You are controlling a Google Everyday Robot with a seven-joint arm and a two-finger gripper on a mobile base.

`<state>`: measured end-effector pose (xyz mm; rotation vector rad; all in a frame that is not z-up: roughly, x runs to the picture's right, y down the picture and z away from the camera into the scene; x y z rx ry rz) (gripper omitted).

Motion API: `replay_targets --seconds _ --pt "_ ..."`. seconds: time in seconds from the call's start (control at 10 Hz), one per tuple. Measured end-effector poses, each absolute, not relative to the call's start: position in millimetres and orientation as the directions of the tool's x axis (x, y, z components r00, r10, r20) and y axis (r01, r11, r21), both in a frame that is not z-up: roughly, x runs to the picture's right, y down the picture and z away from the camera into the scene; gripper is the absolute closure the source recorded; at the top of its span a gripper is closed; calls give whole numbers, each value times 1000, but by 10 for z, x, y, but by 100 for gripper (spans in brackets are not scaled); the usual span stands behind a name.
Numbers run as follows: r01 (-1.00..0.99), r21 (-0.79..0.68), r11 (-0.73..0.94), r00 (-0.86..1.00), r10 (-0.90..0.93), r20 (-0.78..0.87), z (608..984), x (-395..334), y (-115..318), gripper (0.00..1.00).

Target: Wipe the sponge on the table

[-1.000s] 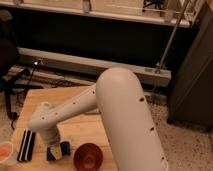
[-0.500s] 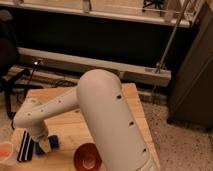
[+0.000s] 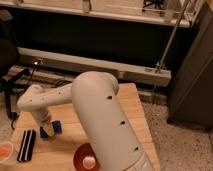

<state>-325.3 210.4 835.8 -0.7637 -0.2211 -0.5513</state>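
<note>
End effector pressed onto the blue sponge at the bench's left side.

The white arm [image 3: 100, 115] reaches left across the light wooden bench [image 3: 134, 107], its end effector [image 3: 48, 125] pointing down, clamped on the blue sponge [image 3: 57, 127], which sits on the wood. A black block with white stripes [image 3: 26, 145] lies just to the left, an orange-brown bowl [image 3: 81, 156] at the front edge.

The table [image 3: 134, 105] is bearing the sponge [image 3: 57, 127], clamped in the lowered gripper [image 3: 48, 131], a striped black block [image 3: 26, 145] and an orange-brown bowl [image 3: 79, 154].
</note>
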Motion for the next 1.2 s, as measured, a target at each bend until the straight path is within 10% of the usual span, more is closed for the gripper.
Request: replay_targets --seconds 1.2 --pt "207 -753 624 973 -215 90 8454 -1522 2260 76"
